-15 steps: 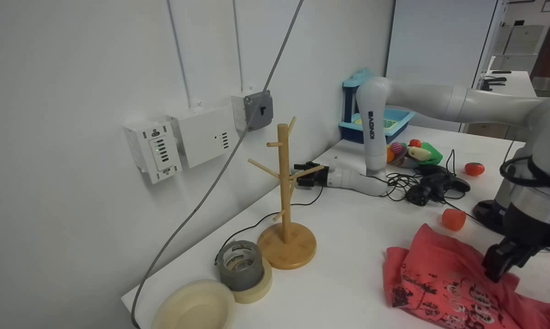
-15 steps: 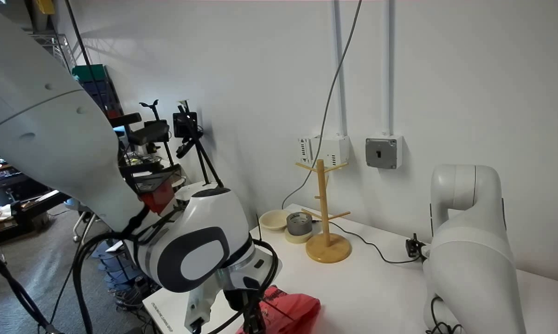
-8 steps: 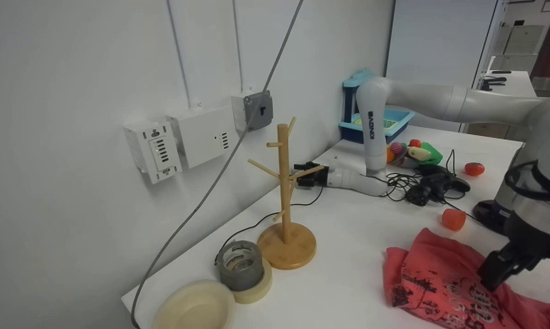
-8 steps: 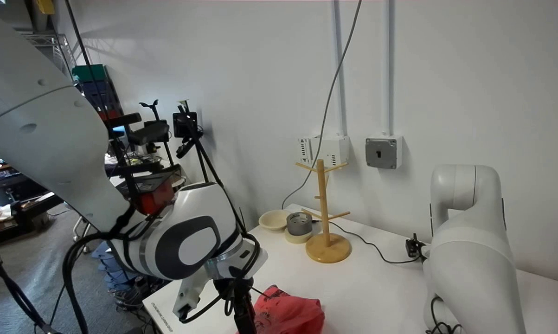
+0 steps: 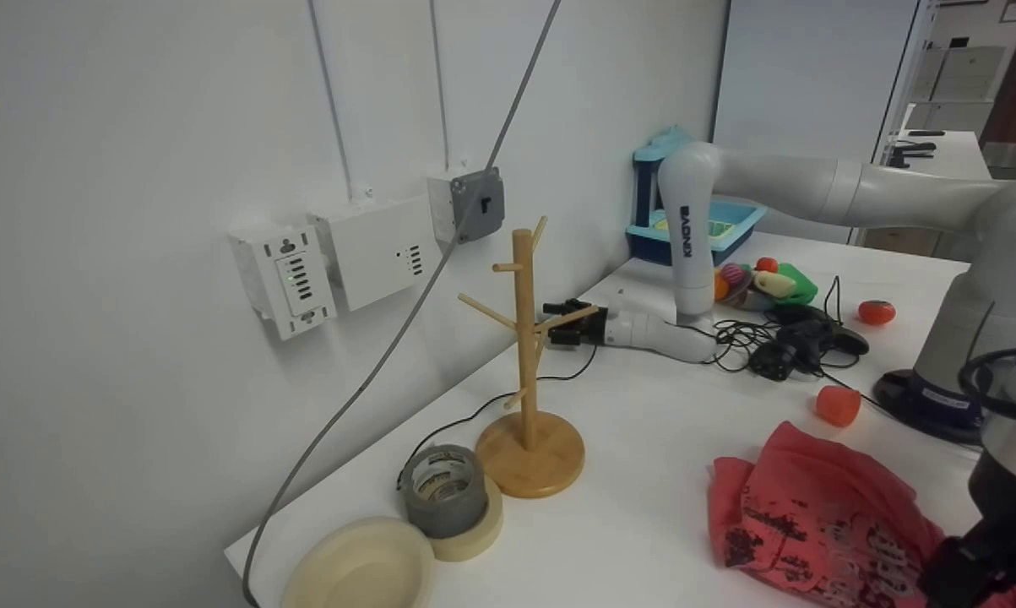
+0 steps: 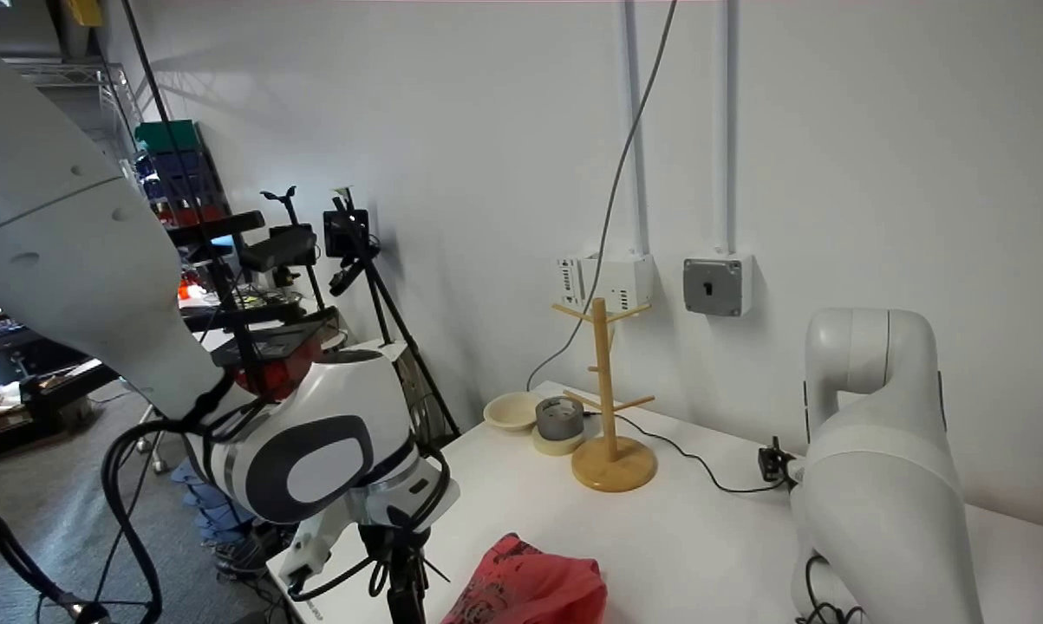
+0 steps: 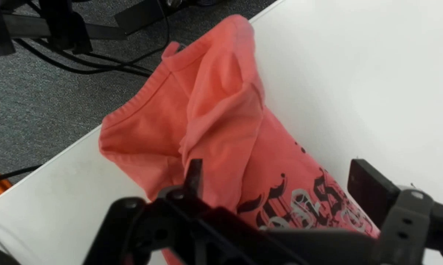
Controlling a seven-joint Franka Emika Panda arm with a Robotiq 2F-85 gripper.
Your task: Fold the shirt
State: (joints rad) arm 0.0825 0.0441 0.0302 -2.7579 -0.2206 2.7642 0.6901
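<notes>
The shirt is a coral-red cloth with black and grey lettering. It lies wrinkled on the white table, low at the right in an exterior view (image 5: 820, 515) and at the bottom in an exterior view (image 6: 530, 594). In the wrist view the shirt (image 7: 221, 147) has a folded, bunched end reaching the table edge. My gripper (image 7: 282, 180) is open, its fingers wide apart with nothing held; the shirt shows between and beyond them. The gripper (image 5: 955, 574) covers part of the shirt's near end in an exterior view. Contact cannot be told.
A wooden peg stand (image 5: 529, 456), tape rolls (image 5: 447, 494) and a beige bowl (image 5: 364, 566) stand along the wall side. An orange-red cup (image 5: 838, 405) is just beyond the shirt. A second arm (image 5: 693, 236), cables and a controller (image 5: 803, 342) lie farther back.
My gripper has moved along the shirt toward its near end, away from the cup, uncovering more printed cloth. The shirt's far corner has sunk slightly; otherwise it lies much the same.
</notes>
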